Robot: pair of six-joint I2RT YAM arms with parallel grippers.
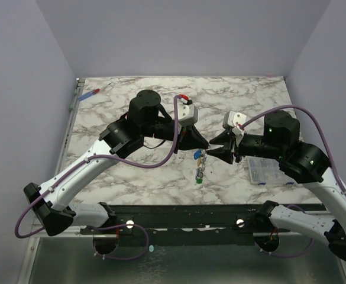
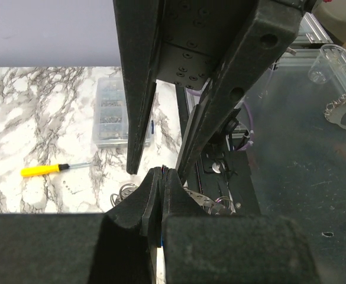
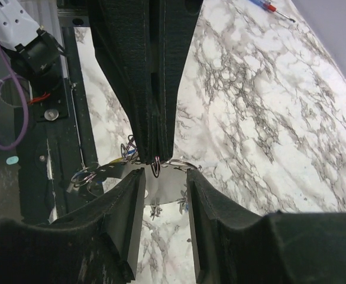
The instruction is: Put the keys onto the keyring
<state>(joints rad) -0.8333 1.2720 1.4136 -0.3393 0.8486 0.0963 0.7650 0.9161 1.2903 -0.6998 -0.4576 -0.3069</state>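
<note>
- Right wrist view: left gripper (image 3: 154, 155) clamped shut on the keyring (image 3: 177, 161), reaching in tip to tip toward the right gripper (image 3: 164, 176).
- Right jaws partly open, empty, straddling the ring's free arc just beside that pinch.
- Keys (image 1: 199, 171) dangling below, between both tips; long axis hanging downward.

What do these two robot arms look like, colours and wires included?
Both the left arm and right arm have white lower sections and chunky black joints. A purple cable loops along each. A white camera box sits at each wrist. The left gripper and right gripper are black, with two tapering fingers.
</note>
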